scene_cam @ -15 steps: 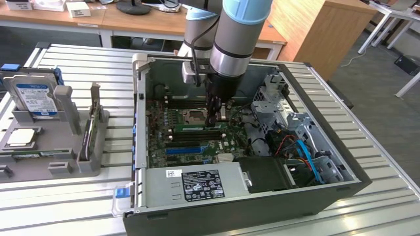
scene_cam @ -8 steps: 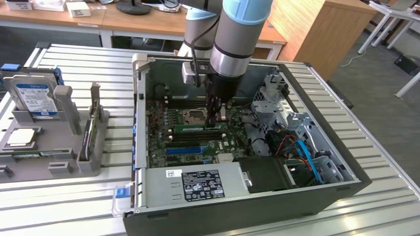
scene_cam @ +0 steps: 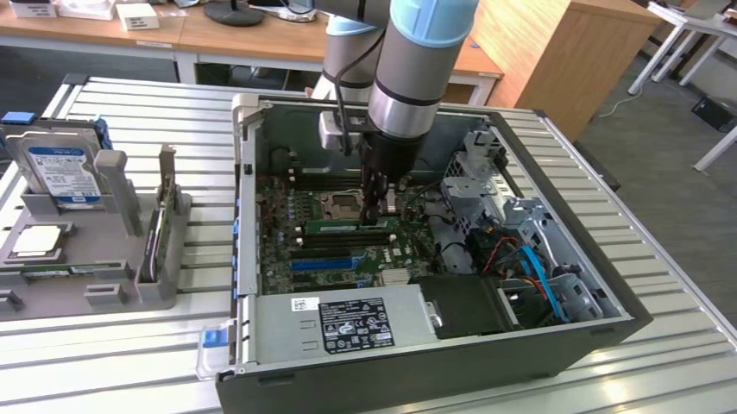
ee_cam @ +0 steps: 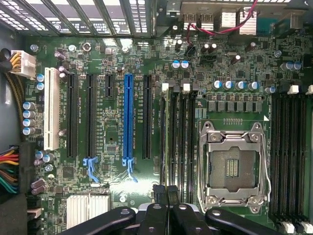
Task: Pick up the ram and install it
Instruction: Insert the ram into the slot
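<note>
Arm (scene_cam: 415, 78) reaches down into open PC case (scene_cam: 403, 384) on slatted bench (scene_cam: 668, 371). Jaws pressed together, holding nothing, tips low over the motherboard (ee_cam: 112, 137). Ram (scene_cam: 345, 226) stands on edge in a memory slot just beside the empty CPU socket (ee_cam: 234, 166), and the jaw tips are right at its top edge; cannot tell if touching. Blue expansion slot (ee_cam: 128, 117) is near the memory slots (ee_cam: 178, 142). Hard drive (scene_cam: 58, 172) stands upright in grey holder (scene_cam: 69, 289), at the exterior view's left, well apart from the case.

Hard drive (scene_cam: 60, 172) upright in grey rack (scene_cam: 127, 289), beside computer case (scene_cam: 461, 375).
</note>
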You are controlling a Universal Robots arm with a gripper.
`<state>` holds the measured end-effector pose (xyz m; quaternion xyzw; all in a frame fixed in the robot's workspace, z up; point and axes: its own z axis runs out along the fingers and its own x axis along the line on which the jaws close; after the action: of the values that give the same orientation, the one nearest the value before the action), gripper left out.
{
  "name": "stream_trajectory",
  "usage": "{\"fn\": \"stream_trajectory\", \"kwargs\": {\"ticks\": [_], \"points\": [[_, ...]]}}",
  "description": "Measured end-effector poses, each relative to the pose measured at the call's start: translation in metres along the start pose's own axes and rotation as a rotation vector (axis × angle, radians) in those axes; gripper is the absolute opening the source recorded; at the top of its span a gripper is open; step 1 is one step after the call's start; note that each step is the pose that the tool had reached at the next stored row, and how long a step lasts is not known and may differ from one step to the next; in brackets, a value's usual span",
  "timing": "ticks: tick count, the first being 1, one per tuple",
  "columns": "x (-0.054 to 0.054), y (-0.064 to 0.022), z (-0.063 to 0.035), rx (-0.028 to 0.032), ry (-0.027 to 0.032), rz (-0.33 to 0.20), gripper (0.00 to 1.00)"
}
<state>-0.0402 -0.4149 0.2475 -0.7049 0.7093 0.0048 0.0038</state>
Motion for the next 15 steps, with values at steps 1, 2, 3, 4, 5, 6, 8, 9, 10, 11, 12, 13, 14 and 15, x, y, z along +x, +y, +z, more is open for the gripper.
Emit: {"fn": "stream_trajectory", "kwargs": {"ticks": [1, 2, 3, 4, 5, 6, 8, 9, 10, 11, 12, 13, 14, 15], "points": [[0.0004, 0.0000, 0.0000, 0.0000, -0.0001, 0.000, 0.12], [0.0006, 0.0000, 0.0000, 0.0000, -0.0001, 0.000, 0.12], [0.0006, 0.0000, 0.0000, 0.0000, 0.0000, 0.000, 0.12], [0.0006, 0.0000, 0.0000, 0.0000, 0.0000, 0.000, 0.12], [0.0006, 0.0000, 0.0000, 0.0000, 0.0001, 0.000, 0.12], [0.0007, 0.0000, 0.0002, -0.0001, 0.0001, 0.000, 0.12], [0.0008, 0.0001, 0.0009, -0.0001, 0.0001, 0.000, 0.12], [0.0008, 0.0000, 0.0013, -0.0001, 0.0001, 0.000, 0.12], [0.0008, 0.0001, 0.0016, -0.0002, 0.0002, 0.000, 0.12], [0.0008, 0.0000, 0.0016, -0.0002, 0.0003, 0.000, 0.12], [0.0008, 0.0000, 0.0016, -0.0002, 0.0003, 0.000, 0.12], [0.0008, 0.0000, 0.0016, -0.0002, 0.0003, 0.000, 0.12], [0.0009, 0.0000, 0.0017, -0.0001, 0.0001, 0.000, 0.12], [0.0012, 0.0000, 0.0019, 0.0001, -0.0003, 0.000, 0.12]]}}
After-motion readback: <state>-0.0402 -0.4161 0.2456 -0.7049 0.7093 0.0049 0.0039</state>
